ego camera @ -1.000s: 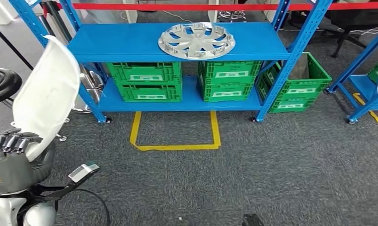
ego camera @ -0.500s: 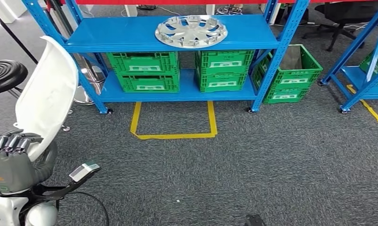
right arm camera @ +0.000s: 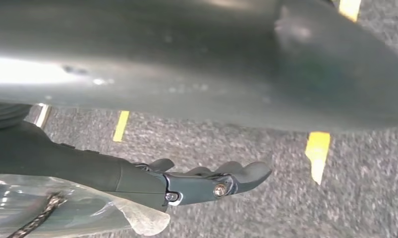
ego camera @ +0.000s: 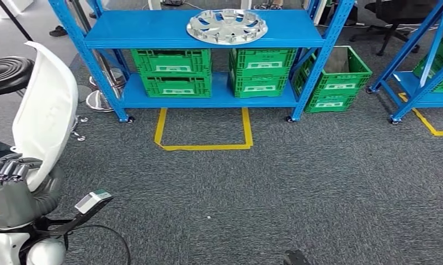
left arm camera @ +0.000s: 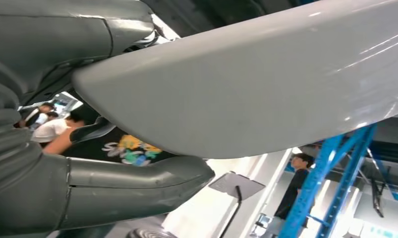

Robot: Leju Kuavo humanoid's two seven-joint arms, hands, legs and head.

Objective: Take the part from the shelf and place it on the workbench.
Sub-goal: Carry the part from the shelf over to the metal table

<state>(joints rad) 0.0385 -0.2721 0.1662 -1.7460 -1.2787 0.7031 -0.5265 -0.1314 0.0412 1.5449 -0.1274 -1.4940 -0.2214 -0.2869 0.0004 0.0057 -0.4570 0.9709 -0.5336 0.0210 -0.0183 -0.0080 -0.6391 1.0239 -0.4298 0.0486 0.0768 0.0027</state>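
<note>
The whole view is sliding off the blue metal shelf (ego camera: 208, 27), so the robot is walking away, its left hand (ego camera: 9, 185) gripping the curved white plastic panel (ego camera: 45, 110) in its fingers, right hand (right arm camera: 206, 183) hanging loosely curled and empty, table still to be reached.

Blue shelving (ego camera: 208, 36) on grey carpet (ego camera: 296, 187)

- A silver wheel cover (ego camera: 227, 26) lies flat on the top board of the blue shelf (ego camera: 153, 33).
- Green crates (ego camera: 171, 72) sit in two stacks on the same shelf's lower board, under the wheel cover.
- More green crates (ego camera: 334, 77) stand on the floor just beside that shelf's right post.
- A yellow tape outline (ego camera: 203, 144) marks the grey carpet in front of the shelf.
- A black round stool (ego camera: 8, 74) stands to the shelf's left.
- A second blue rack (ego camera: 423, 61) stands well to its right.
</note>
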